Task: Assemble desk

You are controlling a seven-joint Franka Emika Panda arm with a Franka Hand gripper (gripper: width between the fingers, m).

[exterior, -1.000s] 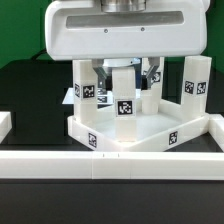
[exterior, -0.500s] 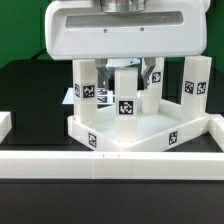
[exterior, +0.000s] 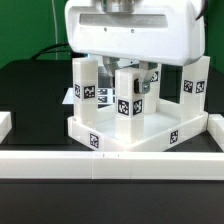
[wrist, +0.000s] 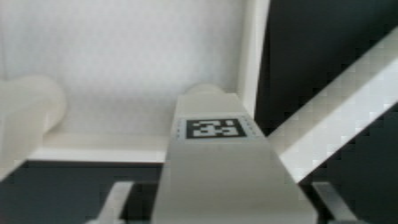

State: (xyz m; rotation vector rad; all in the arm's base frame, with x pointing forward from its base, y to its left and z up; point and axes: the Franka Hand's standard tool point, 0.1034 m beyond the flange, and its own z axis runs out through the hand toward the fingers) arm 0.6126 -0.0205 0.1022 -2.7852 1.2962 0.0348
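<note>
The white tray-like tabletop (exterior: 130,136) lies upside down in the middle, with tags on its side walls. Four white tagged legs stand upright on or by it: one to the exterior view's left (exterior: 86,85), one in the middle (exterior: 127,100), one at the back and one to the right (exterior: 193,90). My gripper (exterior: 128,75) hangs over the middle leg with a finger on each side. In the wrist view this leg (wrist: 217,128) runs between my fingers (wrist: 121,200). The gripper (wrist: 222,205) is closed on the leg. The tabletop's inner floor (wrist: 125,60) lies beyond.
A long white border rail (exterior: 110,166) runs along the front and another (exterior: 215,130) along the exterior view's right. A short white piece (exterior: 5,122) sits at the left edge. The marker board (exterior: 68,95) shows behind the left leg. The table is black.
The robot hand has turned in place. The middle leg and the tabletop stay where they were.
</note>
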